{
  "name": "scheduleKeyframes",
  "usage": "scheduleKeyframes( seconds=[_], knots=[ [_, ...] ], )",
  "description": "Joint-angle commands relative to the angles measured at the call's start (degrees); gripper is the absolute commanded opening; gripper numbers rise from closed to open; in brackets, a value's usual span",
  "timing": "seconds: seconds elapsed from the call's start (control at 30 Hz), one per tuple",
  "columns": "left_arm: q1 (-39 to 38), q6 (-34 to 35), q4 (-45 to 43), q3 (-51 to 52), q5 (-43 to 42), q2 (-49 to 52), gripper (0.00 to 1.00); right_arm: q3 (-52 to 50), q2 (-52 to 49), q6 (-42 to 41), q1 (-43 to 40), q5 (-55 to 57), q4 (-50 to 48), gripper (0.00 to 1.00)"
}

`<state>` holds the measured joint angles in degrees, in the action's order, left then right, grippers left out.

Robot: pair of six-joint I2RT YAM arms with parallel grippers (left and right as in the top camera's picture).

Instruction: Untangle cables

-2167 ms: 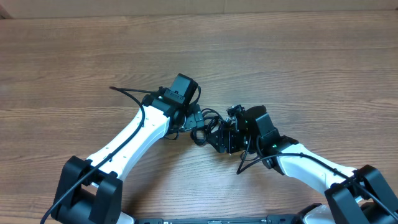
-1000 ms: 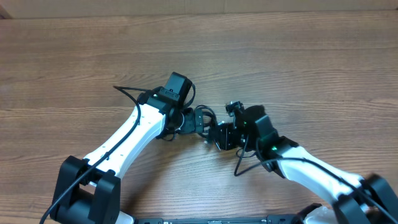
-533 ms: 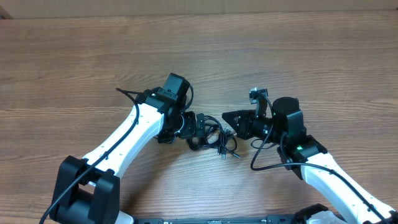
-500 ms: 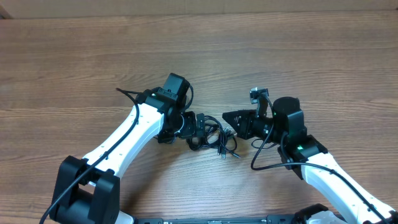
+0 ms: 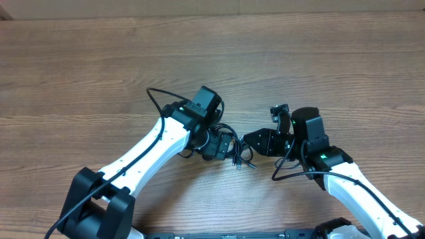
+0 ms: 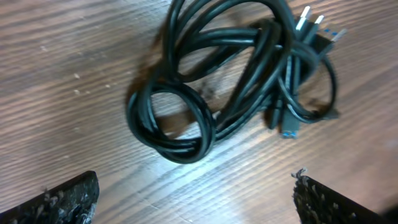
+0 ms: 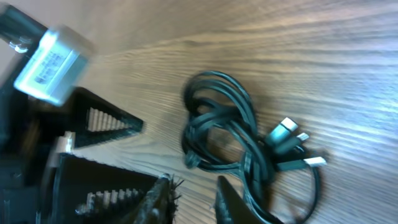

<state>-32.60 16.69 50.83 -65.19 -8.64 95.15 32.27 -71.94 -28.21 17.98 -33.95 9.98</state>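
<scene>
Brown wood-grain table (image 5: 80, 60) fills every view, and nothing but the two arms and the cables is seen on it. The cables (image 5: 238, 151) are found near the middle of the table, lying flat on the wood between the two grippers as one small bunch of thin black cords. From the left wrist, the bunch (image 6: 230, 74) is seen as several overlapping loops, with silver plug ends (image 6: 311, 22) gathered at its far right and one blue-tipped plug (image 6: 286, 132) poking out below.

The left gripper (image 6: 193, 196) is held low over the table with its jaws spread wide; its two fingers (image 6: 62, 199) are seen at the bottom corners of that view, and the bunch lies just ahead of them, untouched.

The right gripper (image 7: 194, 193) is pointed at the bunch from the other side. Its jaws are parted only narrowly, and nothing is seen between them; the cords lie just beyond the fingertips (image 7: 163, 198). Whether the lowest loop touches a finger cannot be told.
</scene>
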Motion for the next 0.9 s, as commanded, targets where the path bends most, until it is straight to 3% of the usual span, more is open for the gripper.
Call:
scheduleKeyframes(
  seconds=[0.0, 0.3, 0.47, 0.53, 0.6, 0.67, 0.77, 0.87],
  knots=[
    [0.04, -0.31, -0.79, -0.17, 5.92, 2.12, 0.99, 1.46, 0.02, 1.05, -0.39, 3.82, 0.24, 0.23],
    [-0.31, -0.13, -9.40, -0.17, 6.16, 10.75, 1.00, 1.49, 0.04, 1.03, -0.37, 3.91, -1.68, 0.24],
    [-0.42, 3.30, -13.46, -0.17, 6.10, 12.96, 0.94, 1.49, 0.04, 1.05, -0.37, 3.91, -1.70, 0.24],
    [-0.42, 4.26, -14.16, -0.17, 6.08, 12.96, 0.84, 1.46, 0.04, 1.05, -0.37, 3.89, -1.66, 0.24],
    [-0.42, 5.27, -14.75, -0.17, 6.08, 12.96, 0.67, 1.49, 0.04, 1.03, -0.37, 3.89, -1.51, 0.24],
    [-0.55, 5.27, -14.95, -0.17, 5.92, 12.96, 0.47, 1.46, 0.04, 1.03, -0.37, 3.87, -1.49, 0.24],
    [-0.42, 5.27, -14.95, -0.17, 2.95, 12.94, 0.05, 1.46, 0.04, 1.03, -0.37, 3.34, -1.53, 0.23],
    [0.44, 7.63, -14.58, -0.22, 1.51, 12.57, 0.04, 1.49, 0.04, 1.01, -0.37, 0.87, -1.55, 0.26]
  ],
)
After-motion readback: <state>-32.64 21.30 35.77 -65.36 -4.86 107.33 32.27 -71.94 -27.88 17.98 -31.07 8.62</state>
